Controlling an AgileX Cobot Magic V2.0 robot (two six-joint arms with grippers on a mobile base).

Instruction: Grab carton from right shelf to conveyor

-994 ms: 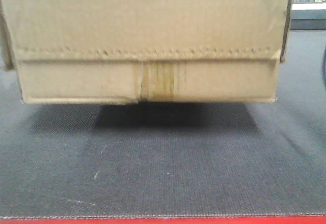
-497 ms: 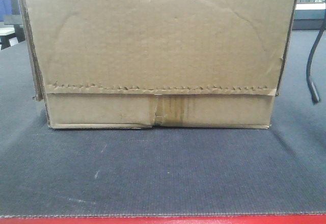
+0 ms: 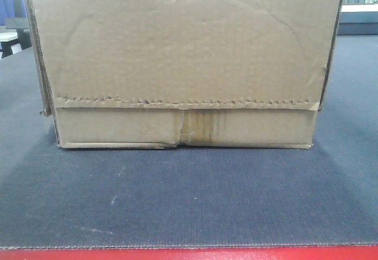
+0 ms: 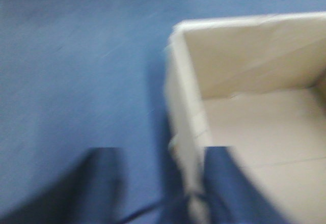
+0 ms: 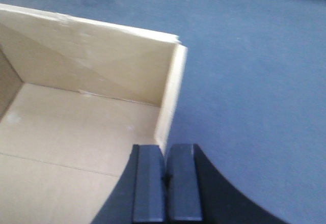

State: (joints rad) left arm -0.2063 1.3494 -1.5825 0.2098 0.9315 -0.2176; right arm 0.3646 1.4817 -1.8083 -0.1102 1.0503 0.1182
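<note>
Big brown corrugated cardboard carton point(image 3: 186, 59) sits flat on the dark grey textured conveyor belt point(image 3: 189, 201), filling the front view from 9 to 3 o'clock, with the red belt edge at 6. Left gripper point(image 4: 163, 183) straddles the carton's left wall with fingers spread wide (blurry shot). Right gripper point(image 5: 165, 188) is pinched narrow on the carton's right wall at 6 o'clock.

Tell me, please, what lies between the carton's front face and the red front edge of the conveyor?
Nothing: in the front-facing view, only bare belt of the conveyor lies between the carton and the red edge.
</note>
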